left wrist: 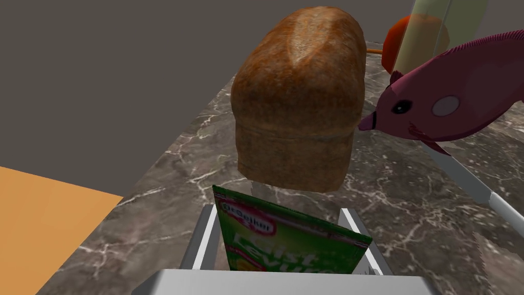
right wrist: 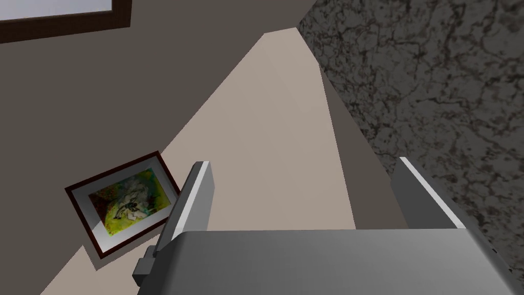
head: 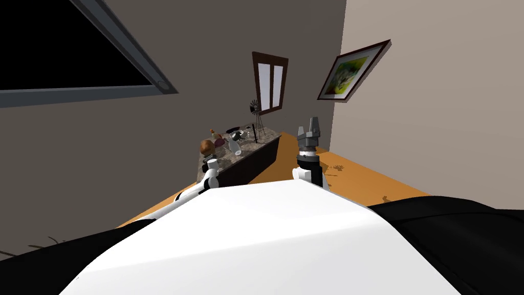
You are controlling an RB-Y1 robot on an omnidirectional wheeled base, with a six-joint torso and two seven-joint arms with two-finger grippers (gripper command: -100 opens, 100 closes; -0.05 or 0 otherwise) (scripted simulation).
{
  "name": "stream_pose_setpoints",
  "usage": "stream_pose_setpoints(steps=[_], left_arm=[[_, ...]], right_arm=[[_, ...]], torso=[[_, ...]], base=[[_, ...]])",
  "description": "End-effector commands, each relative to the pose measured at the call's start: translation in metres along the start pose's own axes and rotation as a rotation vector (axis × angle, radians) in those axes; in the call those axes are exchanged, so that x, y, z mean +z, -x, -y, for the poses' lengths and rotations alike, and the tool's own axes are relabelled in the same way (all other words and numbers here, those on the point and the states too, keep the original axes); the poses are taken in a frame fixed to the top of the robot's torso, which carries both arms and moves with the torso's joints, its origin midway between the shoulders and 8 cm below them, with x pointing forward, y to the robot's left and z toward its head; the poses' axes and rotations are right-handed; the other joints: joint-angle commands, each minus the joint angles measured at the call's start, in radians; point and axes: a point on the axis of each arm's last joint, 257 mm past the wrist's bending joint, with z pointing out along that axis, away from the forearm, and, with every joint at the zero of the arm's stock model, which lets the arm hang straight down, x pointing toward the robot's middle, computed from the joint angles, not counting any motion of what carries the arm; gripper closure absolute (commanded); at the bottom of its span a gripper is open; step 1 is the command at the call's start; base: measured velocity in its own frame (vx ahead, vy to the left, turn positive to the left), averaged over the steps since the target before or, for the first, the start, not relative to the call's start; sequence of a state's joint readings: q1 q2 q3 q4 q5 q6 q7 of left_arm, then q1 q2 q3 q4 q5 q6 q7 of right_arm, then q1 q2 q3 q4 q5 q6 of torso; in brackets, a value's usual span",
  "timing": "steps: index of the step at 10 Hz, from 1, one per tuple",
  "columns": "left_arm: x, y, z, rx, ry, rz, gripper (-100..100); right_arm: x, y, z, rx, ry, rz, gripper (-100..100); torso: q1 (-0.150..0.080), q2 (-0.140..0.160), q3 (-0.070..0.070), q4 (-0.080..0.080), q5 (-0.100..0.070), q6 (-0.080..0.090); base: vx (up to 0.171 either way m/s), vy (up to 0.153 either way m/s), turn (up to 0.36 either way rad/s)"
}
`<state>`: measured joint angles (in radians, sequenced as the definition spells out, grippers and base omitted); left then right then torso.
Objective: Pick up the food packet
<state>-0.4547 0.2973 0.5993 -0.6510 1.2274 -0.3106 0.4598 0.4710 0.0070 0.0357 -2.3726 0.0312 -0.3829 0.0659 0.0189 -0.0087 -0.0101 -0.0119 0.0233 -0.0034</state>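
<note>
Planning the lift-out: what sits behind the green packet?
A brown bread loaf on the marble counter, a purple fish beside it. The left tool covers the packet's base.

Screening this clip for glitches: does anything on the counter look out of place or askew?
A magenta fish sits on the marble counter beside the bread loaf, which is odd company. The green packet sits slanted between the left gripper's fingers.

Dark grey wall (head: 77, 153) with window (head: 270, 81); beige wall (head: 435, 102) with framed picture (head: 353, 70); orange floor (head: 358, 179), marble-topped counter (left wrist: 409, 215)
</note>
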Motion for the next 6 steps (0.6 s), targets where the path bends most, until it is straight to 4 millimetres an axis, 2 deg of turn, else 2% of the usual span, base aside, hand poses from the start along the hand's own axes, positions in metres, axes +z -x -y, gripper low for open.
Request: stream_pose_setpoints(steps=[1,2,3,5,6], left_arm=[[0.000,-0.004,-0.016,0.016,0.002,-0.007,100],[0.000,-0.014,-0.035,0.039,0.014,-0.027,100],[-0.001,-0.014,-0.041,0.044,0.010,-0.026,100],[0.000,-0.014,-0.039,0.039,0.009,-0.027,100],[0.000,-0.014,-0.039,0.044,0.008,-0.028,0]], right_arm=[[0.000,0.000,0.000,0.000,0.000,0.000,0],[0.000,0.000,0.000,0.000,0.000,0.000,0],[0.000,0.000,0.000,0.000,0.000,0.000,0],[0.000,0.000,0.000,0.000,0.000,0.000,0],[0.000,0.000,0.000,0.000,0.000,0.000,0]], torso=[[0.000,0.000,0.000,0.000,0.000,0.000],[0.000,0.000,0.000,0.000,0.000,0.000],[0.000,0.001,0.000,0.000,-0.001,0.000],[-0.002,-0.001,-0.001,0.000,0.000,0.000],[-0.002,-0.003,-0.002,-0.001,0.000,0.000]], base=[[-0.082,0.041,0.062],[-0.090,0.043,0.116],[-0.082,0.041,0.047],[-0.026,0.015,-0.009],[0.000,0.000,0.000]])
